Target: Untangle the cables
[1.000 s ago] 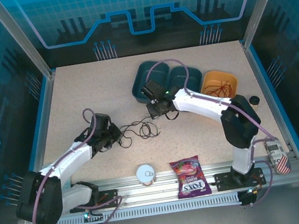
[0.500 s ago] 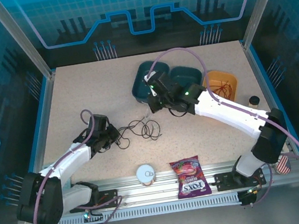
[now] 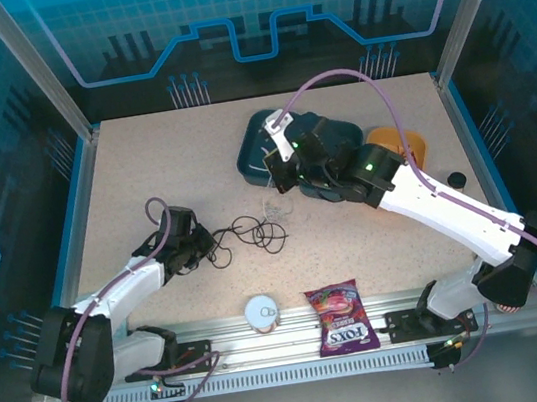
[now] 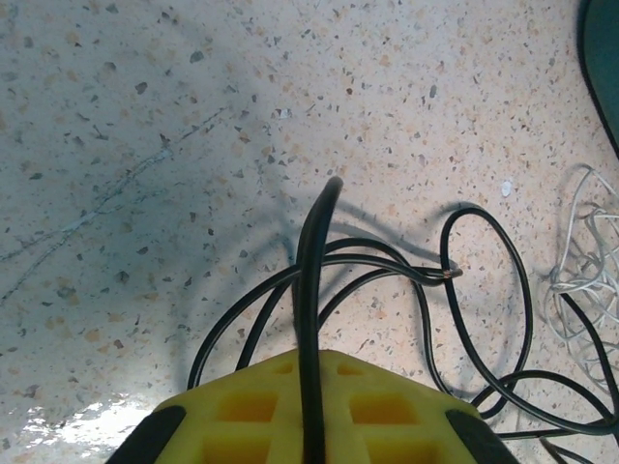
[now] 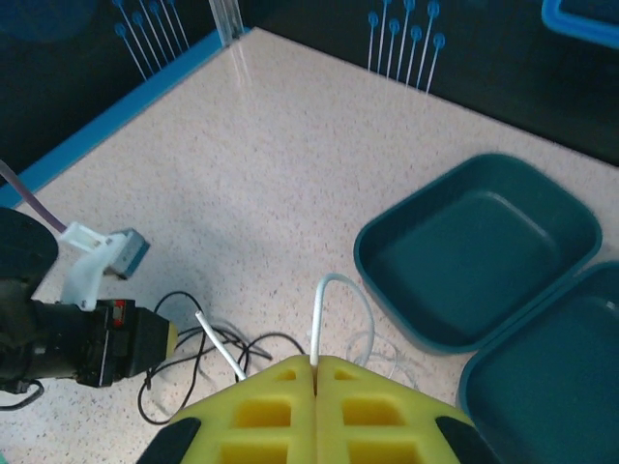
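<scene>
1. Top view. The left pincer [image 3: 206,243] is lying low on the desk [image 3: 144,179], clamping one end of the black cable [image 3: 253,234]. The cable's loops are spreading over the desk to its right. The right pincer [image 3: 276,182] is hanging above the desk just in front of the teal tray [image 3: 257,134] and pinching the white cable [image 3: 274,205]. That cable is dangling to a small heap just beside the black loops. A second teal tray [image 3: 344,131] and an orange bowl [image 3: 420,146] are sitting behind the right arm. A snack bag [image 3: 340,320] and a white lid [image 3: 262,311] are lying at the near edge.

2. Left wrist view. The left pincer [image 4: 311,372] is gripping the black cable [image 4: 311,251] tightly between its yellow pads [image 4: 387,406]. The cable is arching up and forward, then curling in wide loops on the desk [image 4: 145,145]. The white cable [image 4: 580,280] is lying bunched at the right.

3. Right wrist view. The right pincer [image 5: 316,365] is pressing its pads together on the white cable [image 5: 324,300], which is curving up and over. Below it, the left pincer [image 5: 164,338] is holding the black cable [image 5: 189,362]. Both teal trays [image 5: 484,242] [image 5: 561,367] are lying side by side, touching.
</scene>
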